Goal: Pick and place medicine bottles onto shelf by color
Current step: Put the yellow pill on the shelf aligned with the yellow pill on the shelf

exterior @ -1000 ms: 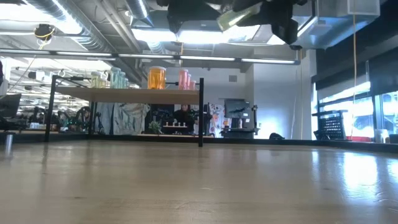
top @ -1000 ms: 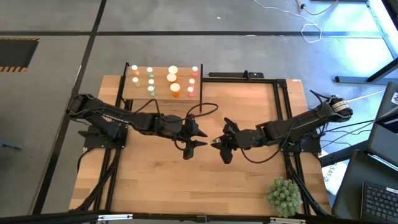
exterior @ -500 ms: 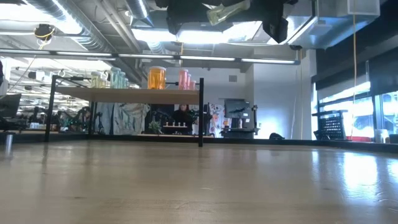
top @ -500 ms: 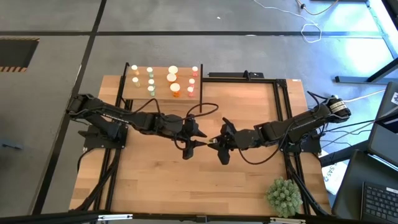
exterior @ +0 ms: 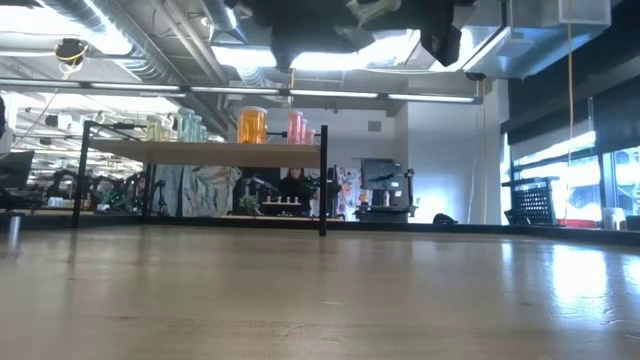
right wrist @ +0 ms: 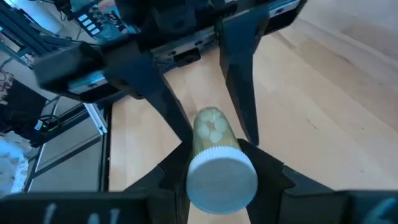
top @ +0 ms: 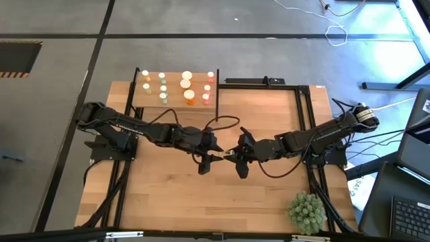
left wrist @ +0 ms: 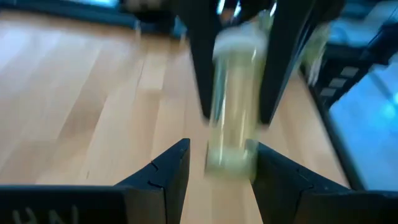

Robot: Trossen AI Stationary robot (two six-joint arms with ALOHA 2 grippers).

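A pale green medicine bottle (right wrist: 211, 134) with a white cap (right wrist: 222, 179) hangs high over the middle of the table, with my right gripper (right wrist: 214, 149) shut on it. My left gripper (left wrist: 217, 152) faces it from the table's left, open. Its fingers (right wrist: 239, 93) stand on either side of the bottle's bottom end (left wrist: 229, 155); I cannot tell whether they touch it. In the high view the two grippers (top: 207, 158) (top: 238, 158) meet tip to tip. The shelf (top: 176, 101) at the far left carries several bottles (top: 189, 95). My right gripper pinches the bottle's body just below the cap (right wrist: 200, 148) between its two fingers. The fingers come from the table's right, sloping a little downward, and lie along the bottle. The cap points back toward the wrist. The bottle is lifted clear of the table and lies nearly level.
A spiky green plant ball (top: 307, 212) sits at the near right corner. A black frame (top: 302, 87) borders the table's far right part. In the low view the shelf (exterior: 205, 152) stands far back on black posts, with bare wood in front of it.
My left gripper has barely moved; its fingers flank the bottle's bottom end. My right gripper has turned a little, and the bottle now lies more level and slightly higher in the low view.
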